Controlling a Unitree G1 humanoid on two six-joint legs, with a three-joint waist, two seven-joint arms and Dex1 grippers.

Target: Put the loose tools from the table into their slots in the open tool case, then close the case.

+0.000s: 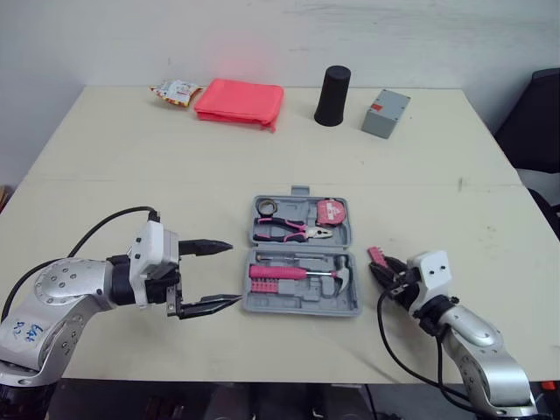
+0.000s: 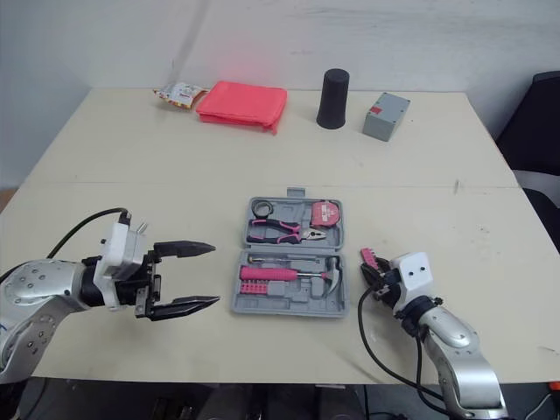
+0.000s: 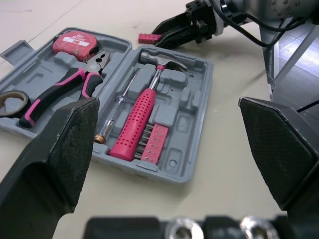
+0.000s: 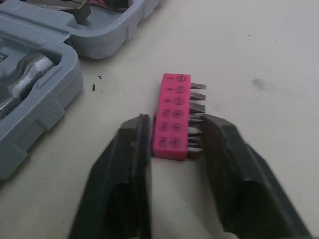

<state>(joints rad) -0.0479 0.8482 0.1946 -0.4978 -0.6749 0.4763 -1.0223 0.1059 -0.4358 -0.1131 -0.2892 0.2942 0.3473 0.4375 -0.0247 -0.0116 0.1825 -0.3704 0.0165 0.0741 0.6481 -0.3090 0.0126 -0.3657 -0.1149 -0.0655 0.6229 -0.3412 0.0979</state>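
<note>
Reaching low beside the tool case, right hand pinches the bit holder; left hand gapes wide.

- The grey plastic tool case runs off the frame in the right wrist view.
- On the pink plastic bit holder, the nearest bit tips are seemingly tucked behind the right gripper.
- And the small grey box: label too tiny to read.

Grey tool case open flat; pink bit holder on table just beside it.
</note>
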